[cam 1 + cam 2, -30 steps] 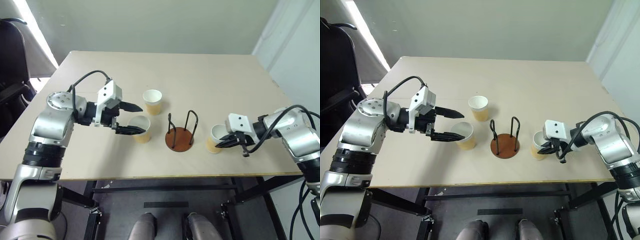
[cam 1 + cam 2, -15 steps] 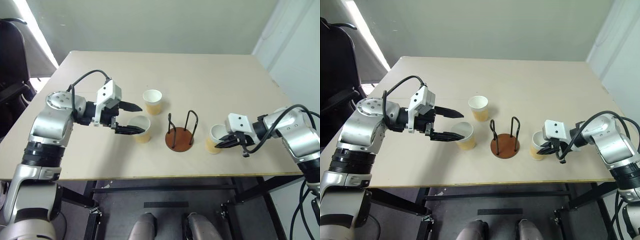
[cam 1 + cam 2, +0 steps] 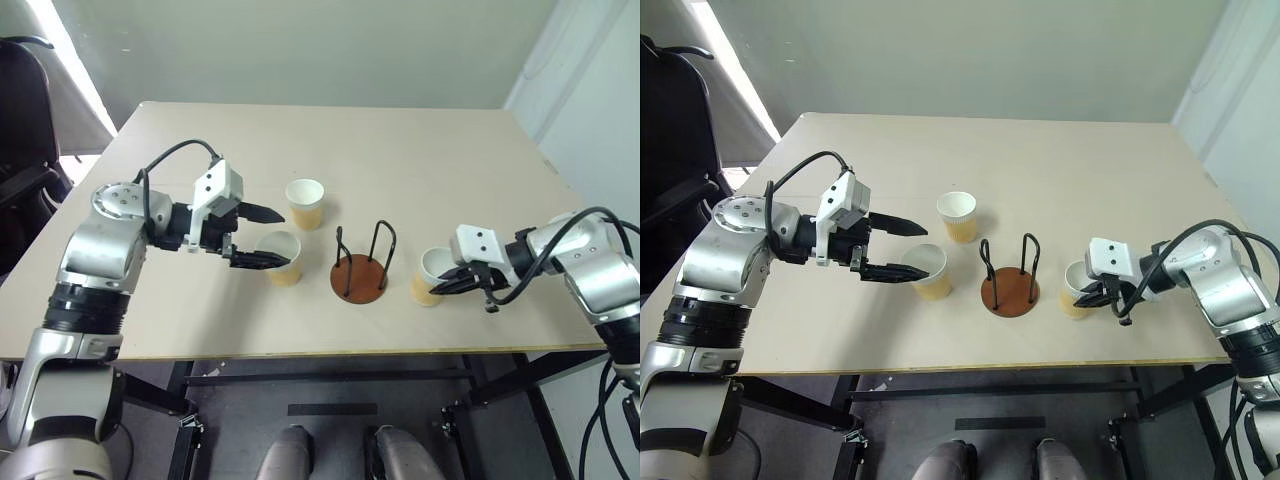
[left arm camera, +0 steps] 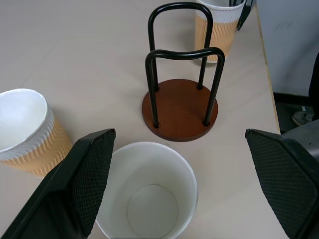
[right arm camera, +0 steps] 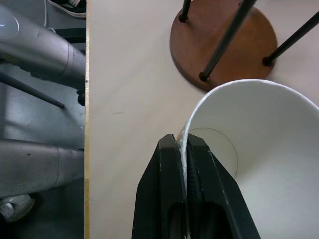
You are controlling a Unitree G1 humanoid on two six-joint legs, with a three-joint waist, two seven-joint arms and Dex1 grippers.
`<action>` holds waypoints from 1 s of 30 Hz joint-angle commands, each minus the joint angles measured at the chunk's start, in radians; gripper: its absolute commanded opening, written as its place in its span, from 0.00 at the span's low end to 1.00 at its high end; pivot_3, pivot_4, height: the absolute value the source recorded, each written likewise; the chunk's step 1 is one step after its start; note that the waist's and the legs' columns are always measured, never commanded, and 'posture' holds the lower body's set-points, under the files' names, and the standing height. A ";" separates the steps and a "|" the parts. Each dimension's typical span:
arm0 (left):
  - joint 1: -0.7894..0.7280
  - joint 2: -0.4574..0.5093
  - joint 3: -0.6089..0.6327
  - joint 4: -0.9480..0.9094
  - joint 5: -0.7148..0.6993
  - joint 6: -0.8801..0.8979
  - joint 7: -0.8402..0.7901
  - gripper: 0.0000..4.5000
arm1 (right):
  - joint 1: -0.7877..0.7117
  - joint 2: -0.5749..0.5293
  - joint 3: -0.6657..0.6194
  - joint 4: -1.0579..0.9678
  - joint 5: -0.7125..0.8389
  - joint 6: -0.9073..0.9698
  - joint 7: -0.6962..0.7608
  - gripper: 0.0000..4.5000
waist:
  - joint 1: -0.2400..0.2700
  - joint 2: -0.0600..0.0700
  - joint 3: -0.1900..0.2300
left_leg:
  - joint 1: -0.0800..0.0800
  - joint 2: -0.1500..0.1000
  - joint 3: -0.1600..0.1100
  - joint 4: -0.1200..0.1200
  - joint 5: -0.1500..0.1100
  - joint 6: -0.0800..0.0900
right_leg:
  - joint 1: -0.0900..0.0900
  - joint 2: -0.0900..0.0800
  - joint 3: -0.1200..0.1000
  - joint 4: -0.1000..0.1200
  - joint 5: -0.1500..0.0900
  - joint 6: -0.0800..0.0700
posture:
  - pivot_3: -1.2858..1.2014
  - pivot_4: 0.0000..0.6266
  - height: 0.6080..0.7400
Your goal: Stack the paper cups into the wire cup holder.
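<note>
Three paper cups stand on the table. One cup stands free at the back. In front of it a second cup sits between the spread fingers of my left gripper, which is open and not visibly touching it. The wire cup holder, a brown disc with two black wire loops, stands empty at the middle. To its right stands the third cup. My right gripper is shut on its rim, one finger inside the cup wall and one outside.
The beige table reaches far back behind the cups. Its front edge runs just below both grippers. A dark chair stands off the table's left side, and a pale wall rises at the right.
</note>
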 commanded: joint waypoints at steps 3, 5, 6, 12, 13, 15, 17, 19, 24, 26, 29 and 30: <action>-0.005 0.007 0.029 -0.027 -0.019 -0.015 -0.002 1.00 | -0.024 -0.007 -0.040 -0.006 0.012 0.002 -0.006 0.01 | 0.000 0.000 0.000 | 0.000 0.000 0.000 0.000 0.000 0.000 | 0.000 0.000 0.000 0.000 0.000 0.000 | 0.52 0.24 1.00; -0.005 0.006 0.028 -0.028 -0.020 -0.015 -0.001 1.00 | -0.025 -0.007 -0.040 -0.004 0.012 0.002 -0.008 0.01 | 0.000 0.000 0.000 | 0.000 0.000 0.000 0.000 0.000 0.000 | 0.000 0.000 0.000 0.000 0.000 0.000 | 0.52 0.24 1.00; -0.006 0.005 0.028 -0.028 -0.020 -0.015 -0.001 1.00 | -0.025 -0.007 -0.040 -0.004 0.012 0.002 -0.009 0.01 | 0.000 0.000 0.000 | 0.000 0.000 0.000 0.000 0.000 0.000 | 0.000 0.000 0.000 0.000 0.000 0.000 | 0.52 0.24 1.00; -0.008 0.005 0.027 -0.026 -0.020 -0.017 0.001 1.00 | -0.027 -0.007 -0.040 0.001 0.009 -0.002 -0.013 0.01 | 0.000 0.000 0.000 | 0.000 0.000 0.000 0.000 0.000 0.000 | 0.000 0.000 0.000 0.000 0.000 0.000 | 0.52 0.24 1.00; -0.008 0.005 0.027 -0.026 -0.020 -0.017 0.002 1.00 | -0.028 -0.007 -0.040 0.001 0.009 -0.002 -0.013 0.01 | 0.000 0.000 0.000 | 0.000 0.000 0.000 0.000 0.000 0.000 | 0.000 0.000 0.000 0.000 0.000 0.000 | 0.52 0.24 1.00; -0.008 0.005 0.027 -0.028 -0.021 -0.015 0.003 1.00 | -0.028 -0.006 -0.040 0.002 0.008 -0.003 -0.014 0.01 | 0.000 0.000 0.000 | 0.000 0.000 0.000 0.000 0.000 0.000 | 0.000 0.000 0.000 0.000 0.000 0.000 | 0.52 0.24 1.00; -0.007 0.005 0.027 -0.029 -0.021 -0.014 0.003 1.00 | -0.028 -0.006 -0.039 0.003 0.007 -0.004 -0.015 0.01 | 0.000 0.000 0.000 | 0.000 0.000 0.000 0.000 0.000 0.000 | 0.000 0.000 0.000 0.000 0.000 0.000 | 0.52 0.24 1.00; -0.007 0.007 0.027 -0.028 -0.022 -0.014 0.003 1.00 | -0.028 -0.006 -0.038 0.003 0.007 -0.004 -0.015 0.01 | 0.000 0.000 0.000 | 0.000 0.000 0.000 0.000 0.000 0.000 | 0.000 0.000 0.000 0.000 0.000 0.000 | 0.52 0.24 1.00; -0.009 0.010 0.026 -0.026 -0.022 -0.013 0.003 1.00 | -0.028 -0.005 -0.038 0.002 0.006 -0.004 -0.018 0.01 | 0.000 0.000 0.000 | 0.000 0.000 0.000 0.000 0.000 0.000 | 0.000 0.000 0.000 0.000 0.000 0.000 | 0.52 0.24 1.00; -0.010 0.010 0.025 -0.028 -0.022 -0.012 0.004 1.00 | -0.025 -0.006 -0.038 0.002 0.007 -0.006 -0.019 0.01 | 0.000 0.000 0.000 | 0.000 0.000 0.000 0.000 0.000 0.000 | 0.000 0.000 0.000 0.000 0.000 0.000 | 0.52 0.24 1.00; -0.008 0.010 0.027 -0.037 -0.024 -0.006 0.009 1.00 | -0.022 -0.007 -0.037 0.006 0.006 -0.011 -0.018 0.01 | 0.000 0.000 0.000 | 0.000 0.000 0.000 0.000 0.000 0.000 | 0.000 0.000 0.000 0.000 0.000 0.000 | 0.52 0.24 1.00; -0.006 0.011 0.028 -0.041 -0.026 -0.004 0.010 1.00 | -0.022 -0.007 -0.036 0.007 0.005 -0.012 -0.018 0.01 | 0.000 0.000 0.000 | 0.000 0.000 0.000 0.000 0.000 0.000 | 0.000 0.000 0.000 0.000 0.000 0.000 | 0.52 0.24 1.00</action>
